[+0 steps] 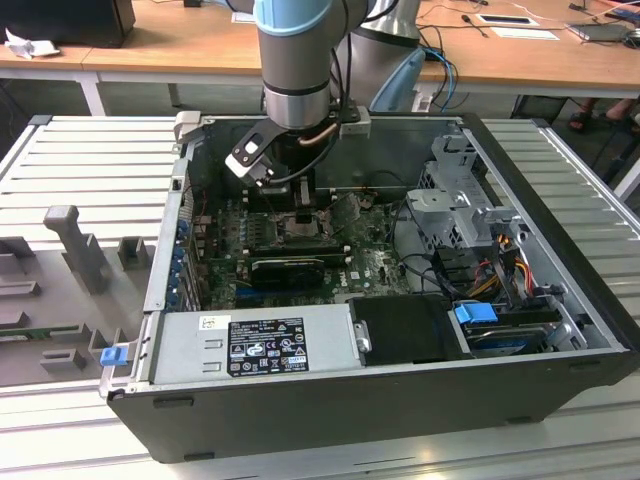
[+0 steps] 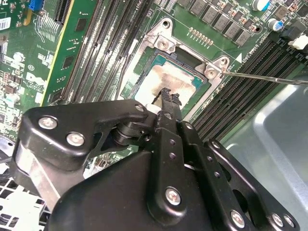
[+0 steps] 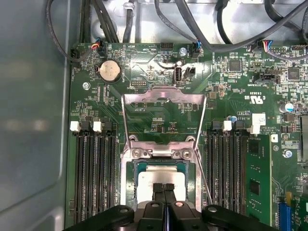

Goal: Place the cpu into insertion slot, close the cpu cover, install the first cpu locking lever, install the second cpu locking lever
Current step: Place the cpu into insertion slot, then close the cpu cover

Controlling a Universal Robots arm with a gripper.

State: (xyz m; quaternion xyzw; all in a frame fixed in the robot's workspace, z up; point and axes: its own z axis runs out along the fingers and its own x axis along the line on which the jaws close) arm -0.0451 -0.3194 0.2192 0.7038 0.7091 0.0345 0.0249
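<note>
One gripper, fingers pressed together, has its tips on the cpu, seated in the insertion slot; the cpu cover is hinged open.

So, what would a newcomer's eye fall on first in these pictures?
First, in the exterior view, the robot arm that reaches into the open computer case. Then, in the first wrist view, the silver cpu lying in the insertion slot, with the cpu cover swung open and the gripper, jaws shut, just over the chip.
</note>
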